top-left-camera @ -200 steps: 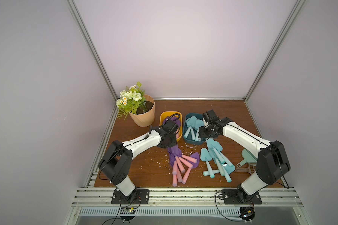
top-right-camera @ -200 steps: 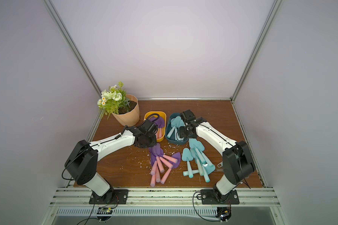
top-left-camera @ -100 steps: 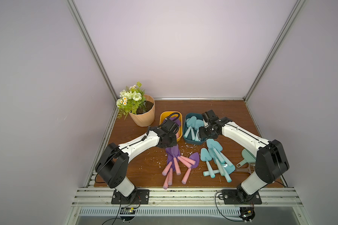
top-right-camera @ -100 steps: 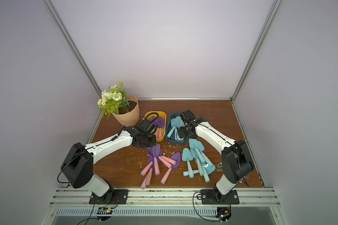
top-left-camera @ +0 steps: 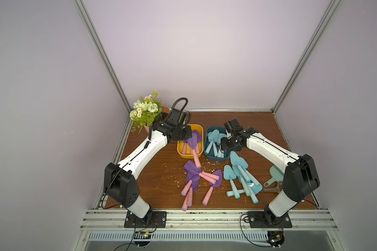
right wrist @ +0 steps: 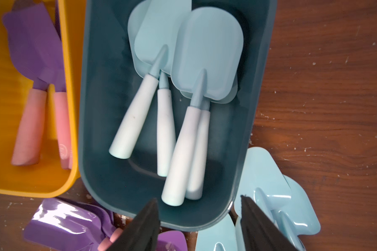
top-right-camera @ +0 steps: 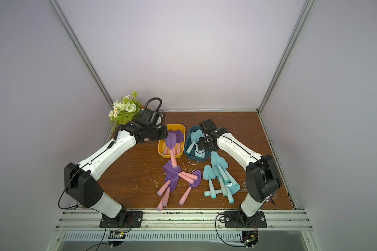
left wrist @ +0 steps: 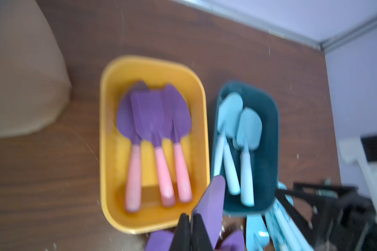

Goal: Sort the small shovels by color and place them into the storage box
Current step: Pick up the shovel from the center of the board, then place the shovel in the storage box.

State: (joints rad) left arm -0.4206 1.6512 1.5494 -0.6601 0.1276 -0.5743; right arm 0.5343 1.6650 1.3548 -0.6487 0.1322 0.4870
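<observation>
My left gripper (top-left-camera: pixel 186 135) (left wrist: pixel 191 228) is shut on the purple blade of a small shovel (top-left-camera: pixel 193 145) (top-right-camera: pixel 171 143). Its pink handle hangs over the front rim of the yellow storage box (top-left-camera: pixel 180 153) (left wrist: pixel 109 134). Three purple shovels (left wrist: pixel 152 121) lie in that box. More purple shovels (top-left-camera: pixel 193 177) lie on the table in front of it. My right gripper (top-left-camera: pixel 224 146) (right wrist: pixel 199 217) stands open and empty above the near end of the teal storage box (top-left-camera: pixel 216 159) (right wrist: pixel 96 108), which holds several turquoise shovels (right wrist: pixel 183 65). A turquoise pile (top-left-camera: pixel 241 176) lies in front of it.
A potted flower plant (top-left-camera: pixel 147 110) stands at the back left, close to my left wrist. A pale green dustpan (top-left-camera: pixel 275 173) and a beige scoop (top-left-camera: pixel 270 190) lie by my right arm's base. White crumbs (top-left-camera: pixel 174 177) dot the wooden table.
My left gripper has risen from the purple pile and moved back over the yellow box with one purple shovel. Loose pink handles in the pile shifted to the left. My right arm has stayed still.
</observation>
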